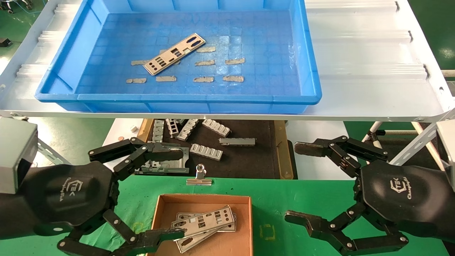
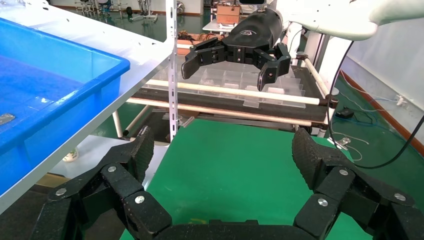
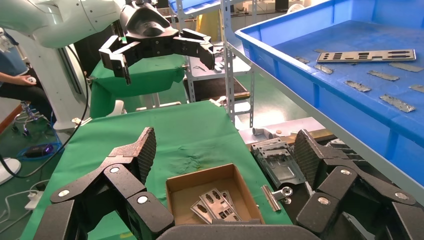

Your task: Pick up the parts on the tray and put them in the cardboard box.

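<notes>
— Plates first: where, measured from the cardboard box (image 1: 204,227)?

— One part (image 1: 179,54) lying flat and askew on the floor of the tray (image 1: 309,64), up on the white shelf (image 1: 366,71) well beyond the box. Others, the stacked plates (image 1: 204,222), resting inside the box, overlapping at slight angles.

— Left gripper (image 1: 177,193)?

— Hovering just beside the box's left edge, spread wide, holding nothing; lower fingertip overlapping the box's near left corner in the head view.

— Right gripper (image 1: 296,183)?

— Off the box's right side, above the green mat (image 1: 284,199), also gaping wide and empty.

— Anything seen only from above?

— Ribbed grey blocks (image 1: 206,151) on a dark mat (image 1: 245,160) beyond the box, under the shelf; tan tape strips (image 1: 234,61) scattered around the lone plate.

— And from the wrists?

— Right wrist view: box, its stacked plates, a binder clip (image 3: 276,196) just beside it, and the tray's plate lying flat. Left wrist view: no box at all, only tray wall, green mat and the other claw farther off.
</notes>
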Tool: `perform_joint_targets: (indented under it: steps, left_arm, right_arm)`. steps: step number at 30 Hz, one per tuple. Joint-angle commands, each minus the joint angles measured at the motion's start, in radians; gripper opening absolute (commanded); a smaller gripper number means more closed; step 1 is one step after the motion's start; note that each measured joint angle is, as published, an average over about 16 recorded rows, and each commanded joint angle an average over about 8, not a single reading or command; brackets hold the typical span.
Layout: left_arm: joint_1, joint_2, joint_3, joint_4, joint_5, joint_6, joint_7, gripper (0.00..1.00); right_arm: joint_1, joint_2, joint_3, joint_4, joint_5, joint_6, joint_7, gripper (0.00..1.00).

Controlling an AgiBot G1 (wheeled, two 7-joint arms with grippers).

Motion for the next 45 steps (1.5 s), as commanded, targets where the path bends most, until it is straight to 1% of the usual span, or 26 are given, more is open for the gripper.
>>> perform_joint_targets:
  steps: [1,45]
  left_arm:
    - [0.000,0.000,0.000,0.000,0.000,0.000,0.000,1.00]
    - [0.000,0.000,0.000,0.000,0.000,0.000,0.000,1.00]
  right_arm:
    - [0.000,0.000,0.000,0.000,0.000,0.000,0.000,1.00]
    - [0.000,0.000,0.000,0.000,0.000,0.000,0.000,1.00]
